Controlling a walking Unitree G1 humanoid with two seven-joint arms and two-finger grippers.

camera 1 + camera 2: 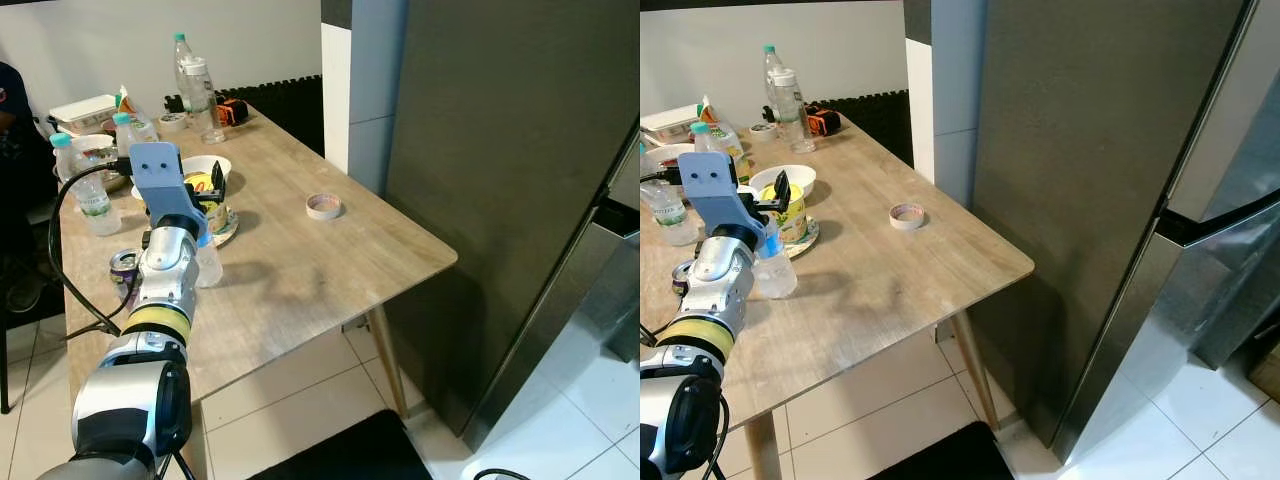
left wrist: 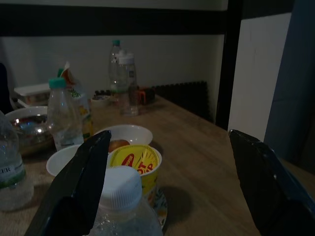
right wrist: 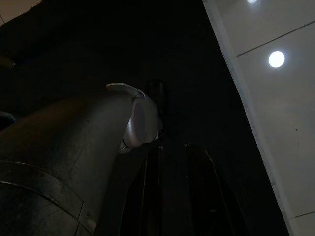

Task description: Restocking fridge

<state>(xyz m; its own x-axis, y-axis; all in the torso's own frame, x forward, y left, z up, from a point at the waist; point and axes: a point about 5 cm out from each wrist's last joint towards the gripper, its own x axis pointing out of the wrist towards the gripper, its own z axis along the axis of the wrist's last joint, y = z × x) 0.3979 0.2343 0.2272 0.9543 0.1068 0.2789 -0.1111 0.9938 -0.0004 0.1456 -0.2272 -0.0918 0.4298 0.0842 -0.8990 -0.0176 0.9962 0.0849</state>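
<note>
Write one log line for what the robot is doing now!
left gripper: open, around bottle | yellow tub: behind | fridge: shut

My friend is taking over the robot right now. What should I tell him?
Left end effector: open, fingers either side of the white-capped water bottle on the wooden table, not closed on it yet.
Right arm hangs idle.
Yellow tub, bowls and more bottles stand just behind.
Fridge at the robot's right, doors shut.
Done: nothing stocked.
Left: grip bottle, open fridge, load.
</note>
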